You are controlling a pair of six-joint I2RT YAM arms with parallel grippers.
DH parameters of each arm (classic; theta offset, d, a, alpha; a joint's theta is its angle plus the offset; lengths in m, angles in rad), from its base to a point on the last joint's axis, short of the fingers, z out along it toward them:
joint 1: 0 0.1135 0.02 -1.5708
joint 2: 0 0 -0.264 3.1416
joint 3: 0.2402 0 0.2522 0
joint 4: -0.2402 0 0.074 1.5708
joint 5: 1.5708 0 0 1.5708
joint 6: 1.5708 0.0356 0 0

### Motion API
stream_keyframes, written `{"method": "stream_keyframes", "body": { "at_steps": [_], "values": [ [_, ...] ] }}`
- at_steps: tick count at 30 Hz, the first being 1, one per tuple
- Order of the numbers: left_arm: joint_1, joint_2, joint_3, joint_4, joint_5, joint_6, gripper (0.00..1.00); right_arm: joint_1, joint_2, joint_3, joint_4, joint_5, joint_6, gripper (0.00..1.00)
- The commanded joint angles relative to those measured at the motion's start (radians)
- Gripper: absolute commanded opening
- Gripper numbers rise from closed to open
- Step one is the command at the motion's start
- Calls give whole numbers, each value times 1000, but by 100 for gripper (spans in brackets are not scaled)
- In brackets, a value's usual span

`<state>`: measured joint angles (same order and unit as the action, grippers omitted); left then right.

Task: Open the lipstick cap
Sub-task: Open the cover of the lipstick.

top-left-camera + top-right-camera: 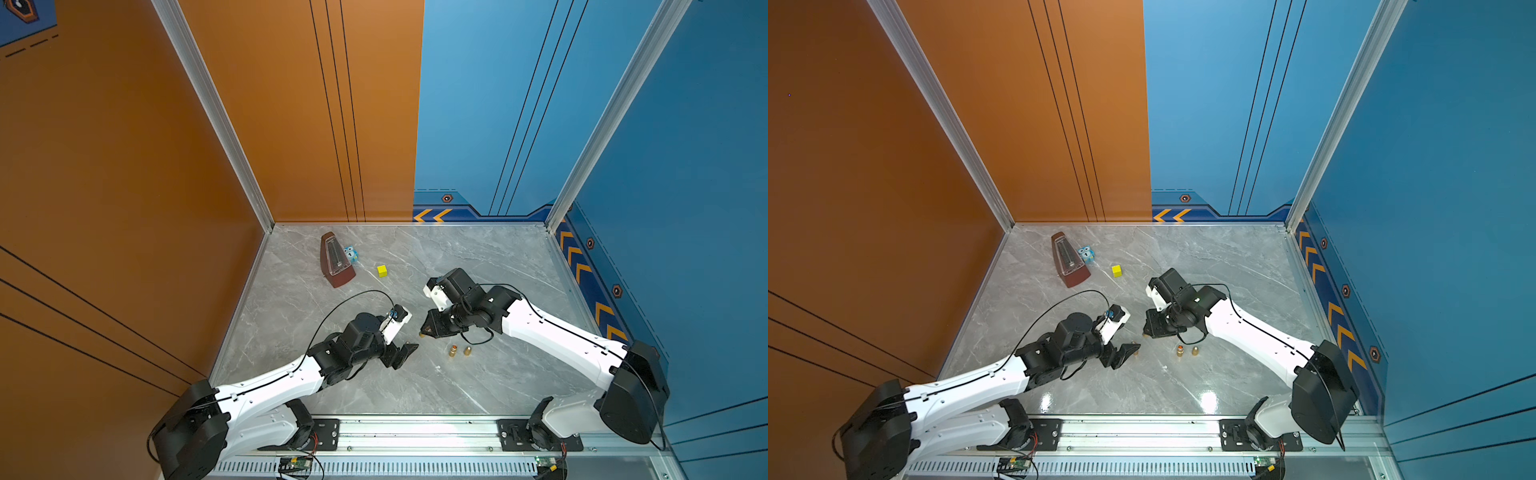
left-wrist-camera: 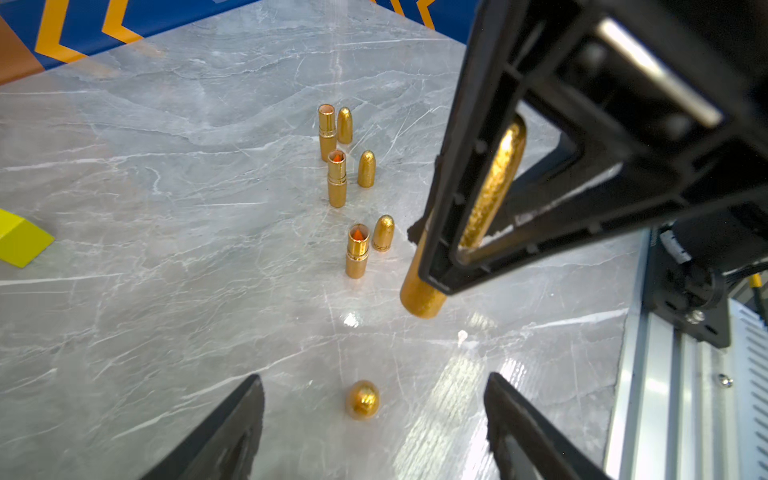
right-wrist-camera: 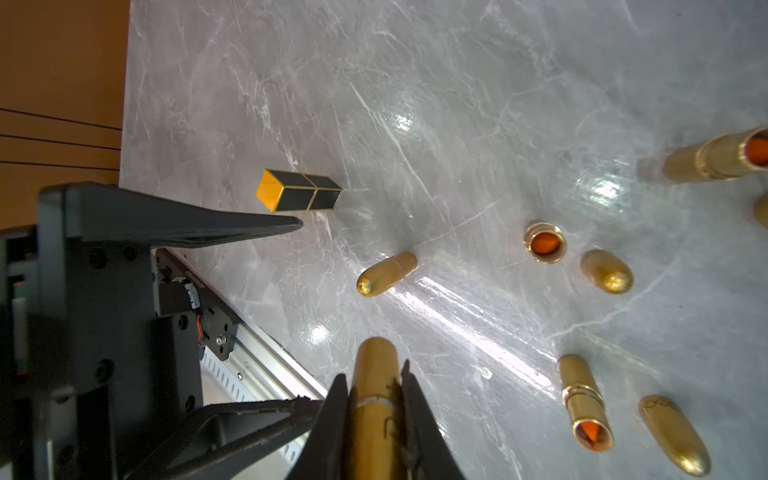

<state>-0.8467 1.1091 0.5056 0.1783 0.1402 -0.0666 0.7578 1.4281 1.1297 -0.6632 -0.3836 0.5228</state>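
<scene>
In both top views the right gripper point(image 1: 424, 331) is pinching a gold lipstick point(image 1: 421, 333) over the middle of the desk point(image 1: 457, 386). It is facing the left gripper point(image 1: 405, 353), which is standing wide and holding nothing. In the left wrist view the lipstick point(image 2: 419, 297) is hanging tilted between the right gripper's black fingers point(image 2: 449, 216), and a small gold piece point(image 2: 361, 399) is sitting on the desk between the left gripper's spread fingers. In the right wrist view the cap point(image 3: 376, 353) is sitting on the lipstick, its seam showing at the fingertips.
</scene>
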Motion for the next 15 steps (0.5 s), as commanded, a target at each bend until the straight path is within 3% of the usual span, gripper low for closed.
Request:
{"method": "stream_keyframes", "body": {
  "at_steps": [1,7,15],
  "values": [
    [-18,49,52,77,70,27,74,-6,-33,-24,-5,-93,-13,16],
    [-34,107,82,114,102,39,58,-11,-57,-44,20,-110,4,16],
    [-40,119,76,144,118,38,46,-33,-80,-70,59,-140,28,16]
  ]
}}
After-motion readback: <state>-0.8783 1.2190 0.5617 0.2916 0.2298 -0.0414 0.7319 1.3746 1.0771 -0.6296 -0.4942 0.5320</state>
